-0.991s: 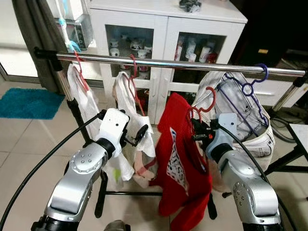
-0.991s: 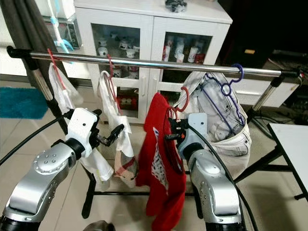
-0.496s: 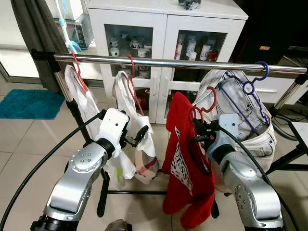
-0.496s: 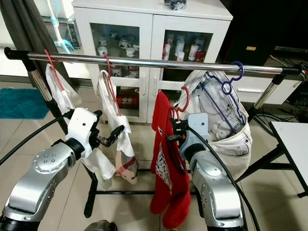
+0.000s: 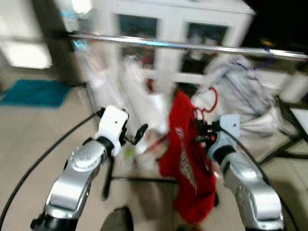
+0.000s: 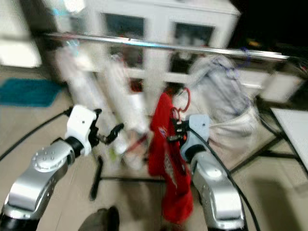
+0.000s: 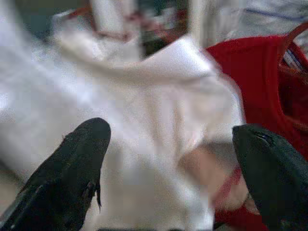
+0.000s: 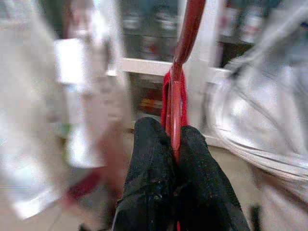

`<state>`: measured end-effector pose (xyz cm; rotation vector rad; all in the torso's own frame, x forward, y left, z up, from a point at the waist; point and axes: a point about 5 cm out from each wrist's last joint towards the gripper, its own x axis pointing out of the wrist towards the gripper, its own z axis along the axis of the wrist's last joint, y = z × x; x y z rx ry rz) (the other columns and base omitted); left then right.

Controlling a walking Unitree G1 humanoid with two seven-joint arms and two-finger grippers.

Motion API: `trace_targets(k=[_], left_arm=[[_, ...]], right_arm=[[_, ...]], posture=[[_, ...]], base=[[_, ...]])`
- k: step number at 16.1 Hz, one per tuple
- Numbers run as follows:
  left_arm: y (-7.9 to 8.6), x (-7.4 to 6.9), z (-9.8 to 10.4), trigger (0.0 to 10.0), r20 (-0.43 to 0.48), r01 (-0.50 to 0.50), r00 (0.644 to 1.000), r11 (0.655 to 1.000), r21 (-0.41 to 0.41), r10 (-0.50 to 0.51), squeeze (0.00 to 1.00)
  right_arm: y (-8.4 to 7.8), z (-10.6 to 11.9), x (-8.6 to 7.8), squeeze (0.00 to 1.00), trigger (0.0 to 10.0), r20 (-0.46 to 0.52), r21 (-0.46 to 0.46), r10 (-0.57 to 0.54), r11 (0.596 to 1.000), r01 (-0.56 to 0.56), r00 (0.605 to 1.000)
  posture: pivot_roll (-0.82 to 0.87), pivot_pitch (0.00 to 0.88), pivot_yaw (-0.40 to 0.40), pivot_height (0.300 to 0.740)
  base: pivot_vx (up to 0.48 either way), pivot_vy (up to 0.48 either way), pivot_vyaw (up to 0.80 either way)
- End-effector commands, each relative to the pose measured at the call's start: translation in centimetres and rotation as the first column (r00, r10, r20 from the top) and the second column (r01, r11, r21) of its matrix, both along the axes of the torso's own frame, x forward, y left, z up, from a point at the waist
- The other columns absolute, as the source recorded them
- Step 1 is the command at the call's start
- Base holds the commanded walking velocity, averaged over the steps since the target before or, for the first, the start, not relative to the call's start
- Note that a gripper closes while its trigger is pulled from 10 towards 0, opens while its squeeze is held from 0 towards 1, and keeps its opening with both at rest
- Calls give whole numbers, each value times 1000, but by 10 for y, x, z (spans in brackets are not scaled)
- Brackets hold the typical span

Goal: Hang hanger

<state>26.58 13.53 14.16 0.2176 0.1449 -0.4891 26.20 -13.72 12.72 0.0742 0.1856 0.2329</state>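
My right gripper is shut on the neck of a red hanger that carries a red shirt. The wrist view shows the red hanger pinched between both black fingers. Its hook hangs free, below the silver rail and apart from it. My left gripper is open at chest height, its fingers spread in front of a white garment on the rack. Both head views are blurred.
Two white garments hang at the rail's left, and a pale garment on a purple hanger at its right. Behind the rail stands a white glass-door cabinet. A blue rug lies left, a table corner right.
The whole picture has shifted and blurred, so the camera is moving. The right gripper still holds the red hanger with the shirt, and the left gripper is still open.
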Motion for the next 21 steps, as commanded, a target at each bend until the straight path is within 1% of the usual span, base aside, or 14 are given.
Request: trace_targets(k=[1, 8, 10, 11, 12, 13, 14, 16, 17, 19, 20, 21], left_arm=[[-1, -1, -2, 10000, -14, 6, 1000, 1000, 8, -5, 0], [-1, 0, -2, 10000, -15, 9, 1000, 1000, 10, -9, 0], [-2, 1, -2, 10000, -24, 14, 1000, 1000, 22, -13, 0], [-3, 1, -2, 10000, -28, 30, 999, 1000, -4, -30, 188], [-4, 1, 0, 10000, -32, 45, 998, 998, -52, -46, 1000], [-5, 1, 1, 10000, -33, 46, 998, 996, -70, -49, 1000], [-6, 4, 2, 10000, -32, 61, 997, 995, -75, -64, 1000], [-9, 10, 3, 10000, -38, 67, 997, 997, -48, -69, 1000], [-11, 14, 4, 10000, -35, 74, 996, 996, -48, -76, 1000], [-16, 20, 9, 10000, -23, 86, 996, 993, -84, -89, 1000], [-20, 22, 10, 10000, -13, 104, 994, 992, -74, -105, 1000], [-23, 26, 9, 10000, -22, 104, 994, 992, -74, -106, 1000]], right_arm=[[0, 6, -1, 0, 0, 32, 2, -2, 1000, 2, 999], [-1, 5, -1, 0, 0, 26, -2, -8, 1000, 9, 1000], [-1, 5, -2, 0, 0, 25, -1, -4, 1000, 4, 1000], [0, 6, -2, 0, 0, 28, 3, 11, 1000, -11, 1000], [1, 7, -3, 0, 0, 34, 10, 33, 999, -33, 999], [1, 7, -3, 0, 0, 36, 13, 42, 999, -42, 998], [4, 9, -4, 0, 0, 42, 11, 91, 996, -91, 995], [7, 12, -4, 0, 0, 48, -17, 156, 988, -156, 987], [8, 14, -4, 0, 0, 54, -24, 174, 985, -173, 983], [11, 18, -4, 0, 0, 68, -29, 219, 976, -218, 973], [14, 21, -5, 0, 0, 83, -24, 253, 968, -251, 964], [17, 24, -6, 0, 0, 95, -19, 282, 959, -282, 955]], posture=[[29, 40, -24, 740], [29, 46, -25, 740], [29, 46, -25, 740], [29, 46, -25, 740], [26, 44, -25, 740], [26, 44, -25, 740], [25, 40, -25, 740], [22, 34, -23, 740], [21, 33, -23, 740], [20, 30, -25, 740], [20, 30, -31, 740], [19, 31, -32, 740]], base=[[-289, 0, 0], [-287, 0, 0], [0, 0, 0], [0, 0, 0], [0, 0, 0], [0, 0, 0], [0, 0, 0], [0, 0, 0], [0, 0, 0], [0, 0, 0], [0, 0, 0], [0, 0, 0]])
